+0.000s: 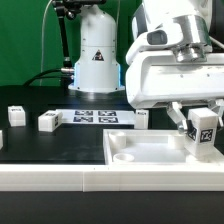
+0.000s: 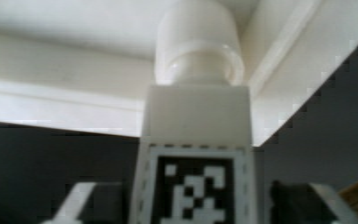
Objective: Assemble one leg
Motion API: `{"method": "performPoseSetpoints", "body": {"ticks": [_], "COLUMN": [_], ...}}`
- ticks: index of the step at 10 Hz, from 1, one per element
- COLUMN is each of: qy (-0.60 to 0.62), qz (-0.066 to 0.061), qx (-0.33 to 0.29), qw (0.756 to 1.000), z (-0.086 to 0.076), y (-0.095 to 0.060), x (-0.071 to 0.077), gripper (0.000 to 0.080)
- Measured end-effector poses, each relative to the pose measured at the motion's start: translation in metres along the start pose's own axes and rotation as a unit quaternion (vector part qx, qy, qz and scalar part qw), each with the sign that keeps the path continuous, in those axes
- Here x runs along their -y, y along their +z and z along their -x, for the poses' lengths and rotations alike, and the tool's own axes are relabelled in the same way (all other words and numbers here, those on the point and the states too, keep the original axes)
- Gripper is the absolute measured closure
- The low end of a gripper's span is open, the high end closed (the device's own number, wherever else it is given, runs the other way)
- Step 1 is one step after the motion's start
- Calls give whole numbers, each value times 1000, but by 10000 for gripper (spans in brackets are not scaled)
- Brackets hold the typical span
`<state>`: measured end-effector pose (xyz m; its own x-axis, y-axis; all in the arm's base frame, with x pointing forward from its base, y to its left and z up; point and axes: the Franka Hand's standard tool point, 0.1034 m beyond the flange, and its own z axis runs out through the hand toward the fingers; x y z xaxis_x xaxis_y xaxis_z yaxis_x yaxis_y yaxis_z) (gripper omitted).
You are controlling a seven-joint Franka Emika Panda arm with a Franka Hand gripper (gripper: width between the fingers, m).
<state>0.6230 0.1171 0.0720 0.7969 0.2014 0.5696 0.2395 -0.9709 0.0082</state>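
Note:
My gripper (image 1: 203, 126) is opening around a leg (image 1: 204, 133), a small white post with a black-and-white tag on its side. The leg stands upright by itself on the right end of the wide white tabletop panel (image 1: 150, 152) at the front. In the wrist view the leg (image 2: 199, 120) fills the middle, tag toward the camera, with its round tip at the panel's raised rim (image 2: 87, 75). The fingers (image 2: 78, 200) stand on both sides of the leg.
Four more white legs lie on the black table: two (image 1: 15, 116) at the exterior view's left, one (image 1: 48, 121) next to them, one (image 1: 140, 121) behind the panel. The marker board (image 1: 96, 116) lies in the middle. The arm's white base (image 1: 96, 55) stands behind.

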Motion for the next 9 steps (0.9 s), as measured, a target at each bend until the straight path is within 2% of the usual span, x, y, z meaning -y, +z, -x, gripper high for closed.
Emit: {"method": "performPoseSetpoints", "body": {"ticks": [1,2,8,9], "qy": [0,0,-1,-2], "qz": [0,0,-1,-2], "qx": [0,1,5,10], "qw": [1000,1000,1000,1000], "z": [0,0,1,-5], "y": [0,0,0,-6], "x": [0,0,0,-3], "gripper": [282,179,150,150]}}
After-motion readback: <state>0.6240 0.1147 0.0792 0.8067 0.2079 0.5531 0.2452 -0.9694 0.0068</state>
